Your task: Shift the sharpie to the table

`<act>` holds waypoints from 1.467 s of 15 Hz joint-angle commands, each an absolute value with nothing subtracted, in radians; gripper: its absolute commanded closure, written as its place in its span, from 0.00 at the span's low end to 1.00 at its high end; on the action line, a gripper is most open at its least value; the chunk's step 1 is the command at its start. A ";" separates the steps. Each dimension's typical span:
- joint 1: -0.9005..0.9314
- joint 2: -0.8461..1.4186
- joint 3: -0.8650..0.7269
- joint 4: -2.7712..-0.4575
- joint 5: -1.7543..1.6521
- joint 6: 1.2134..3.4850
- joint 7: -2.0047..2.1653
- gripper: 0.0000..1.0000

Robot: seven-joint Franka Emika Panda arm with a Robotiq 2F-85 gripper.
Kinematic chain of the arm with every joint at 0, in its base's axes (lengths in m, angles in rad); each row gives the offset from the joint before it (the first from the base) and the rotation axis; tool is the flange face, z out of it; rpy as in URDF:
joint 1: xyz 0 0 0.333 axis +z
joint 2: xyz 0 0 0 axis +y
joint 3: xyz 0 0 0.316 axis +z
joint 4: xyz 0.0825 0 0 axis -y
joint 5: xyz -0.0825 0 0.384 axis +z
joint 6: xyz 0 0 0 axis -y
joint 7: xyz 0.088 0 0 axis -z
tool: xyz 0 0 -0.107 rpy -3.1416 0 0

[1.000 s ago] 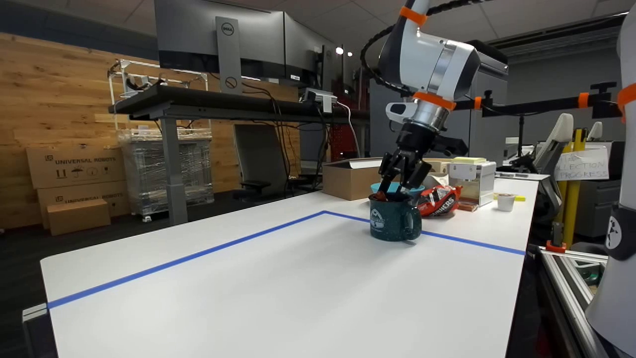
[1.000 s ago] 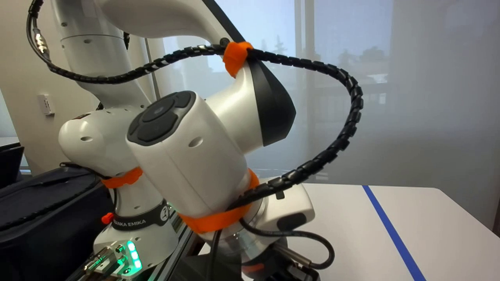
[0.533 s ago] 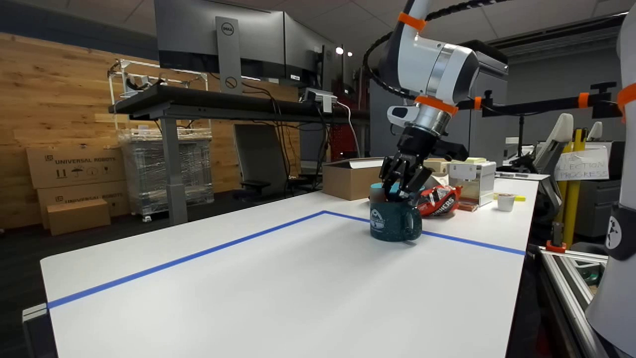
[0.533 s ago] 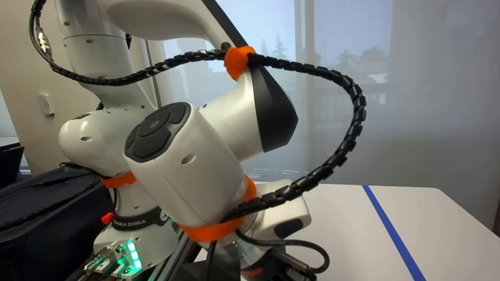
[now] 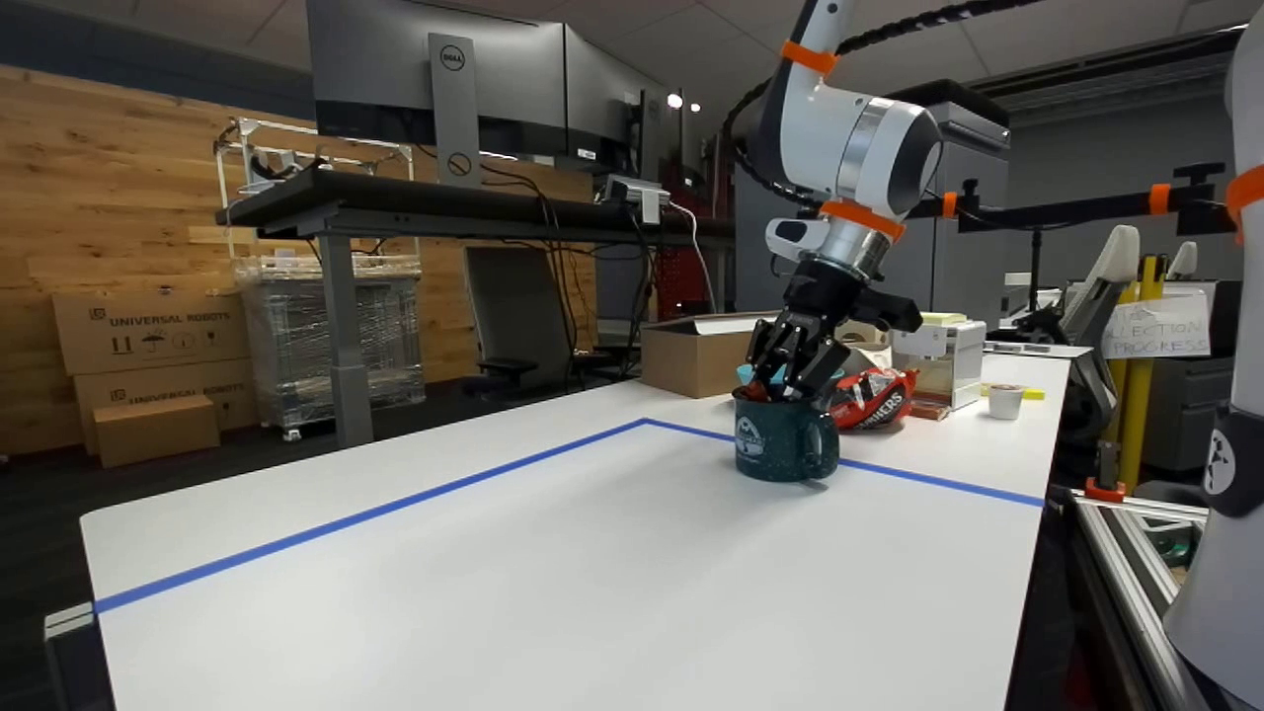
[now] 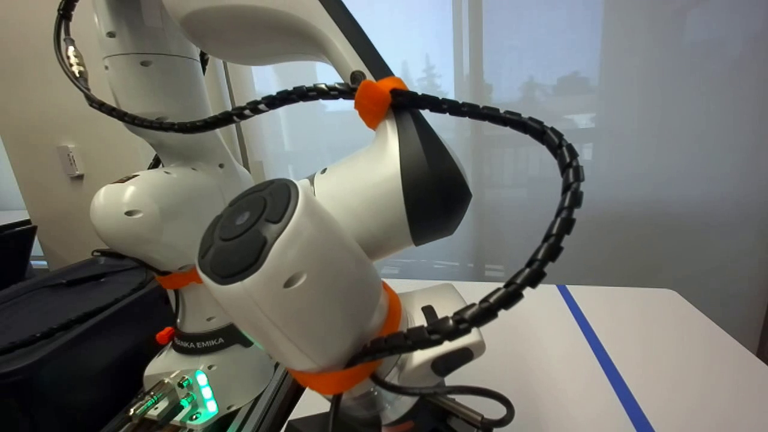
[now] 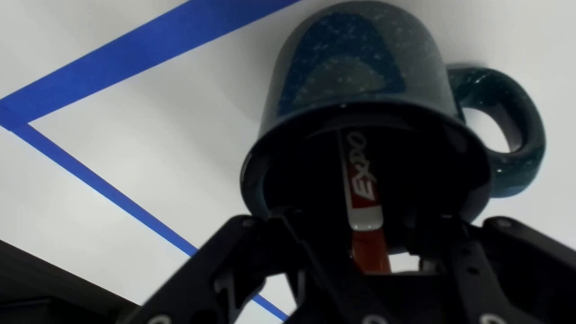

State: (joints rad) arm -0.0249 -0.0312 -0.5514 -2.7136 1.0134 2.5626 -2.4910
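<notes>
Your hand (image 7: 363,219) is tilted over the mouth of the mug (image 5: 780,446), its fingers (image 7: 468,256) standing apart. In the wrist view the pen (image 7: 362,184) lies between them with dark space to either side, so you have it straddled rather than gripped. The pen is inside the mug: you can read EXPO on its red label, next comes a white band, and the red end nearest the hand reaches past the mug's rim. The inside of the mug is too dark for you to tell how the far end rests.

The mug stands upright on the white worktop (image 5: 592,583), with its handle (image 7: 517,135) out to one side. Blue tape (image 5: 395,506) passes just behind the mug in an exterior view and turns a corner to the left of it. Behind the mug you also have a blue bowl (image 5: 748,374), mostly hidden by it, and a red bag (image 5: 874,398) just to its right. Farther behind the mug sit a cardboard box (image 5: 696,357) on the left, then a white box (image 5: 943,367) and a small white cup (image 5: 1005,402) on the right. In an exterior view the arm (image 6: 318,300) covers most of the hand.
</notes>
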 commanded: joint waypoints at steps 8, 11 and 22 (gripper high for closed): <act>-0.125 -0.016 -0.424 -2.688 1.030 2.557 -2.510 0.95; -0.169 -0.065 -0.361 -2.705 0.999 2.581 -2.476 0.95; -0.167 -0.241 -0.242 -2.726 0.854 2.669 -2.315 0.95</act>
State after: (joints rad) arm -0.1745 -0.1725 -0.2789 -2.7083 0.9062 2.6391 -2.3717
